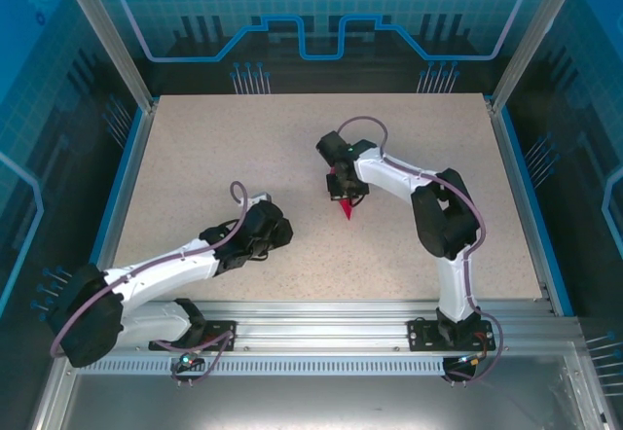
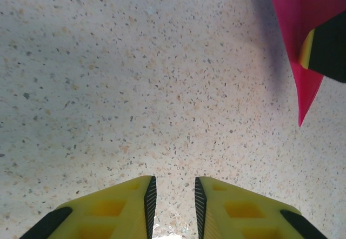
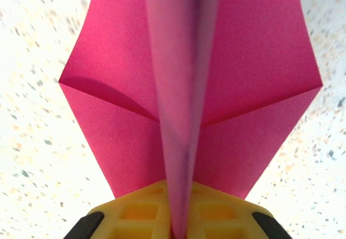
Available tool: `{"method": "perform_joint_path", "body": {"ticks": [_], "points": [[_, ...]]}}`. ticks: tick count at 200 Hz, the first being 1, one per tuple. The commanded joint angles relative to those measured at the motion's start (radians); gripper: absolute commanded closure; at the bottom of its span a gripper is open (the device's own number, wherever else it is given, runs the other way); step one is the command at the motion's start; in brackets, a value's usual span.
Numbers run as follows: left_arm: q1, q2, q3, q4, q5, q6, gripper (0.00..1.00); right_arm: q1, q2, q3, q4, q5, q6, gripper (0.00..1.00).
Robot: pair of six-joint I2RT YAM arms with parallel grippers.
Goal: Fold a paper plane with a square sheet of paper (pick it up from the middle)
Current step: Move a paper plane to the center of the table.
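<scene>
While the right gripper point(image 1: 343, 189) hung above the middle of the speckled table point(image 1: 214, 148), its yellow jaws were pinched shut on the centre ridge of the magenta paper plane point(image 1: 346, 206), whose point stuck out toward the front of the table. From the right wrist, 2 flaps point(image 3: 243, 87) spread to either side of the ridge, each crossed by a diagonal crease. The left gripper point(image 2: 173, 187) sat low over bare table, well to the left, jaws partly open and holding nothing. Nose and centre folds looked done; sharpening the wings and setting the plane down probably remained.
</scene>
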Motion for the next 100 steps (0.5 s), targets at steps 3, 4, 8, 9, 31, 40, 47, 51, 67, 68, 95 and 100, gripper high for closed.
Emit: {"method": "perform_joint_path", "body": {"ticks": [3, 4, 8, 9, 31, 40, 47, 51, 67, 68, 95, 100], "points": [[0.009, -0.03, -0.019, -0.044, -0.035, -0.009, 0.71, -0.022, 0.053, 0.035, -0.038, -0.014, 0.034, 0.89], [0.009, -0.031, -0.019, -0.044, -0.036, -0.009, 0.71, -0.022, 0.054, 0.034, -0.037, -0.015, 0.035, 0.89], [0.009, -0.033, -0.02, -0.047, -0.037, -0.009, 0.71, -0.022, 0.058, 0.034, -0.035, -0.018, 0.04, 0.89], [0.009, -0.034, -0.02, -0.048, -0.037, -0.009, 0.71, -0.022, 0.059, 0.034, -0.034, -0.019, 0.041, 0.88], [0.013, -0.04, -0.027, -0.048, -0.036, -0.012, 0.7, -0.022, 0.076, 0.039, -0.029, -0.028, 0.047, 0.87], [0.013, -0.042, -0.028, -0.048, -0.034, -0.012, 0.7, -0.022, 0.082, 0.04, -0.033, -0.027, 0.046, 0.86], [0.015, -0.04, -0.028, -0.047, -0.034, -0.012, 0.7, -0.024, 0.085, 0.039, -0.033, -0.025, 0.045, 0.86], [0.015, -0.038, -0.027, -0.047, -0.034, -0.012, 0.7, -0.024, 0.086, 0.038, -0.033, -0.026, 0.046, 0.86], [0.015, -0.036, -0.029, -0.045, -0.033, -0.012, 0.7, -0.024, 0.09, 0.034, -0.03, -0.03, 0.044, 0.86], [0.015, -0.036, -0.028, -0.045, -0.032, -0.012, 0.7, -0.024, 0.091, 0.033, -0.031, -0.03, 0.044, 0.86], [0.015, -0.034, -0.028, -0.045, -0.032, -0.01, 0.7, -0.024, 0.098, 0.027, -0.03, -0.039, 0.044, 0.85], [0.016, -0.034, -0.028, -0.046, -0.032, -0.01, 0.69, -0.023, 0.097, 0.026, -0.03, -0.04, 0.044, 0.84]]}}
